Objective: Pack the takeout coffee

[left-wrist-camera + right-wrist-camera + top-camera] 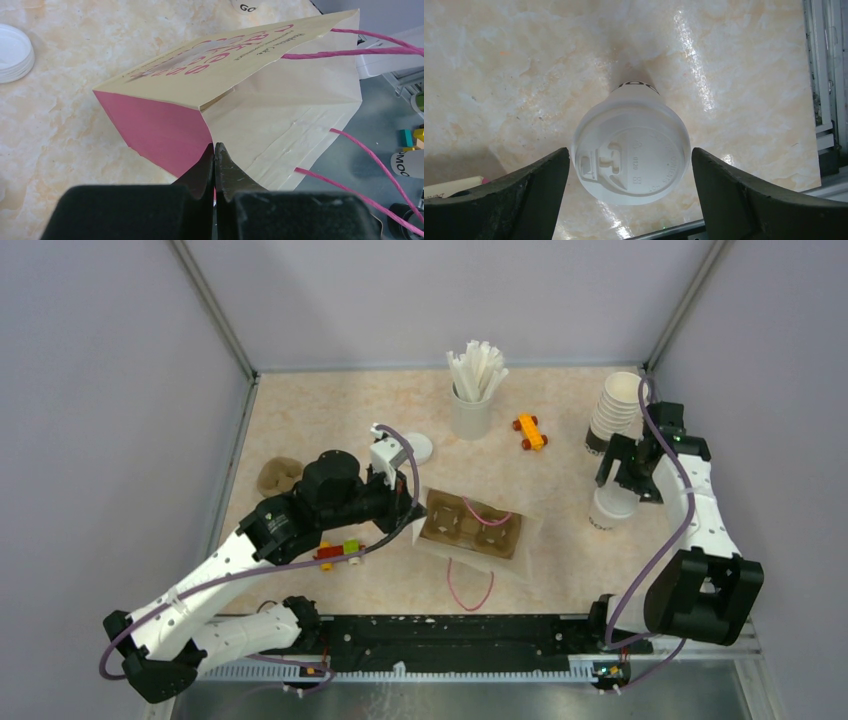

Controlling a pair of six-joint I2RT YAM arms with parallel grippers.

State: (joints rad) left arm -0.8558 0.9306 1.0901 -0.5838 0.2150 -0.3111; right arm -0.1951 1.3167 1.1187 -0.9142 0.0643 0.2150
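Standing upright at right side of top view, white lidded paper cup (610, 508) is flanked by right gripper (630, 152), fingers spread wide, lid just beside both. Edge of cream paper bag with pink side and pink cord handles (280, 100) is pinched by left gripper (214, 147), fingers pressed together, mid-frame on beige marbled tabletop (330, 400).

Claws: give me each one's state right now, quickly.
Left claw: shut, pinching the edge of the paper bag.
Right claw: open, straddling the lidded coffee cup.
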